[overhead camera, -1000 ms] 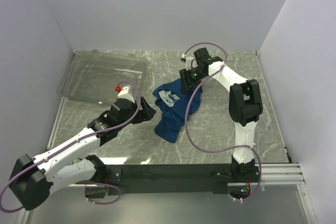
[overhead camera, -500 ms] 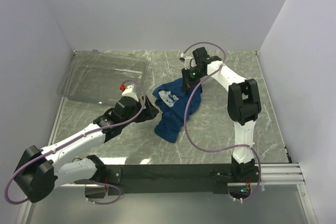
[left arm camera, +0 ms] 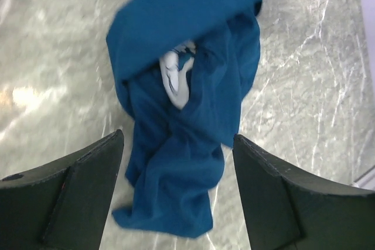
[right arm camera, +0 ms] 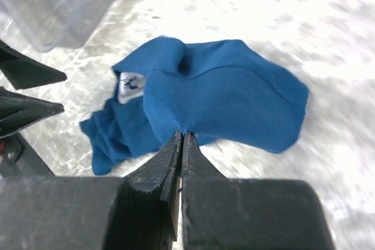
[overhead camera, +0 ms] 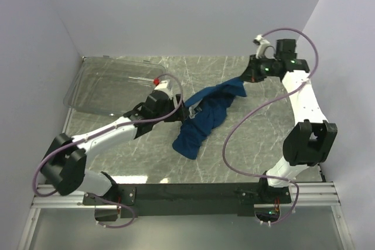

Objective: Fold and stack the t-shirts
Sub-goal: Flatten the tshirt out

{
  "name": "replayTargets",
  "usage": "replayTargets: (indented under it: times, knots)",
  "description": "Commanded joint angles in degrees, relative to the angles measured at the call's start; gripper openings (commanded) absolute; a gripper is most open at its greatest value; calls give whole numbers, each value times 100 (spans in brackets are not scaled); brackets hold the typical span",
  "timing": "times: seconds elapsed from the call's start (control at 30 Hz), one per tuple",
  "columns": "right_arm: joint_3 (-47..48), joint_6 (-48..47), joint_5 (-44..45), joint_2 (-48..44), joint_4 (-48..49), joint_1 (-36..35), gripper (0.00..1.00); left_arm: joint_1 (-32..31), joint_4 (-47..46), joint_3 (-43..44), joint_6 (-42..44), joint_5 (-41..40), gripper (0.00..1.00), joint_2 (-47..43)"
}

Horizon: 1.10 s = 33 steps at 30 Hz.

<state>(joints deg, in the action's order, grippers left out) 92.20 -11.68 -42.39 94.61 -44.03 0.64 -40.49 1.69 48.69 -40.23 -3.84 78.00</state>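
the right gripper [right arm camera: 180, 136] is pinched tight on an edge of the dark blue t-shirt [overhead camera: 202, 118], holding that edge up over the far right of the table [overhead camera: 246, 144], so a band of cloth runs from its fingers down to the heap. the left gripper [left arm camera: 177, 139] hangs just beside the heap on its left with its jaws spread wide and nothing between them.

we judge the task to be at its very start. no fold has been made, nothing is stacked, and we see only this one shirt (if there are others, they are out of view). what is left, as we read it, is to spread the shirt flat, fold it and set it down as the base of a stack.

the shirt lies near the middle of the table, to the right of the clear plastic bin [overhead camera: 111, 86] and apart from it. it is bunched and twisted lengthwise, with deep creases and no sleeve or hem that we can pick out. only a sliver of the pale print [left arm camera: 176, 77] peeks out between folds, so the chest side is mostly buried.
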Motion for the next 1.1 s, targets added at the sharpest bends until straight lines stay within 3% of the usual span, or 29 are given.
replayTargets:
  times: [0.0, 0.33, 0.53, 1.07]
  knots:
    - [-378, 17, -111, -48, 62, 436, 0, -20, -22, 606, 577, 172, 80, 408]
    - [-511, 113, -129, -109, 158, 1113, 0, -20, 454, 1591, 1447, 455, 70, 1999]
    - [-344, 105, -190, -109, 88, 1280, 0, -12, 788, 1802, 1492, -55, 69, 2334]
    - [-44, 17, -331, -267, -167, 1430, 0, 6, 859, 2698, 1702, 251, 56, 3116]
